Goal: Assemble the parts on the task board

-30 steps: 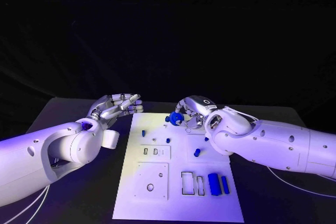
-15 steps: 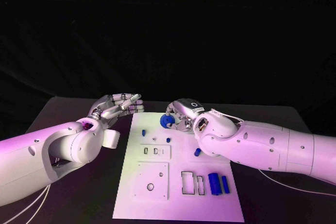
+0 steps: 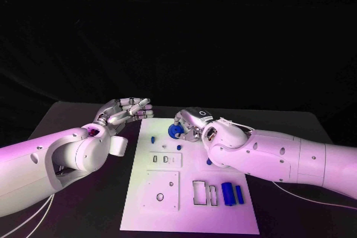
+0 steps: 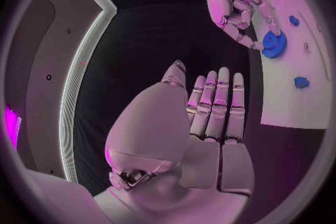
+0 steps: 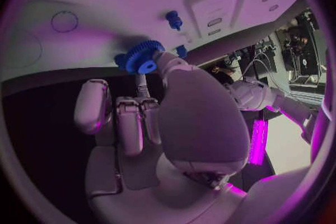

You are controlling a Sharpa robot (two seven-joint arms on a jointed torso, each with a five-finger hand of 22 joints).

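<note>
Since a second ago the right robot hand (image 3: 190, 125) has carried the small blue toothed plastic gear (image 3: 174, 130) leftward, pinching it over the far end of the white rectangular task board (image 3: 190, 217). Beside the board's far left corner, the left robot hand (image 3: 125, 112) hovers over the black tabletop (image 3: 89, 207), fingers loosely extended, holding nothing.

Just this side of the right hand (image 3: 190, 125) and its blue gear (image 3: 175, 130), two small blue pegs (image 3: 153, 140) stand on the task board (image 3: 190, 217). The left hand (image 3: 125, 112) hovers beside the board's far corner.

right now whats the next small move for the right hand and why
Probably lower the blue gear toward the task board and line it up over a peg: the right hand holds it at its fingertips above the board's far end, not yet seated.
</note>
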